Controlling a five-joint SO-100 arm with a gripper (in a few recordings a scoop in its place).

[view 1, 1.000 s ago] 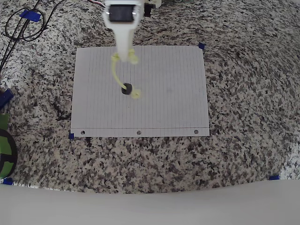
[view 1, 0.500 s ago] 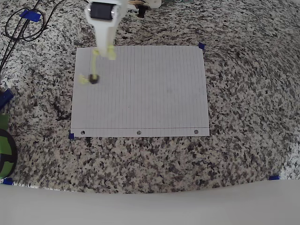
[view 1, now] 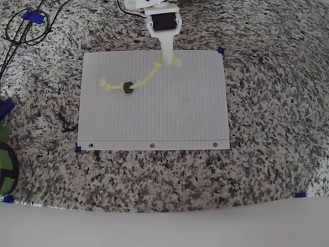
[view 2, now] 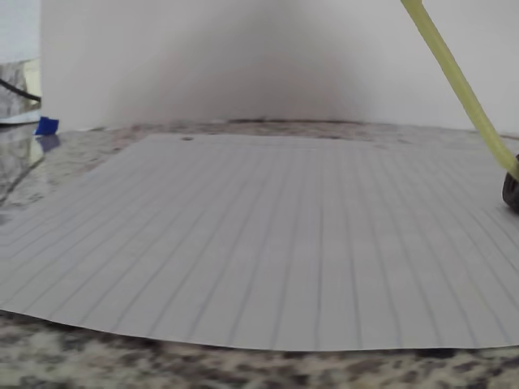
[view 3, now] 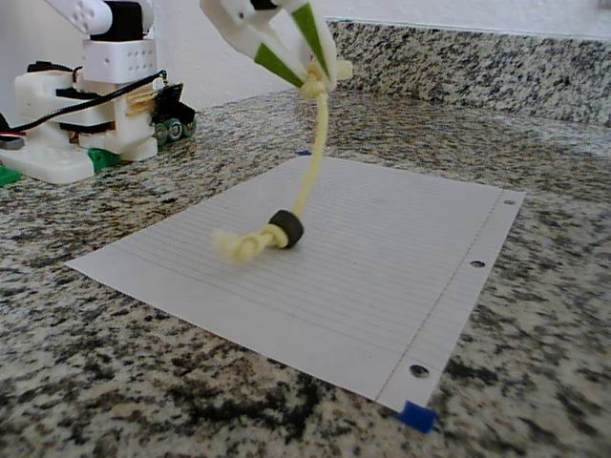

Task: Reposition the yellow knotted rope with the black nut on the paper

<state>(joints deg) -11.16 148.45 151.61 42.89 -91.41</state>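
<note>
From the overhead view I am counting one gripper (view 1: 168, 59), one yellow knotted rope (view 1: 140, 82), one black nut (view 1: 127, 88) and one paper (view 1: 185, 113). The gripper is reaching in from twelve o'clock and pinching the rope's upper knot just inside the paper's top edge. From there the rope is running toward eight o'clock, passing through the nut and ending in a second knot near the sheet's left side. I am counting three punched holes along the paper's six o'clock edge, and blue tape tabs (view 1: 221, 50) at some of its corners. The sheet is lying on a speckled granite counter (view 1: 272, 103).

In the wrist view I am seeing one stretch of rope (view 2: 458, 81) slanting down from twelve o'clock toward four o'clock, where a dark sliver of the nut (view 2: 512, 191) is touching the paper (view 2: 259, 243) at the picture's right edge.

In the fixed view the gripper (view 3: 313, 78) is hanging raised above the sheet with its two fingers closed on one knot. The rope (view 3: 313, 162) is dropping to the nut (view 3: 285, 229), which is resting on the paper (view 3: 401, 267) beside the second knot. The arm's white base (view 3: 91, 105) is standing at ten o'clock.
</note>
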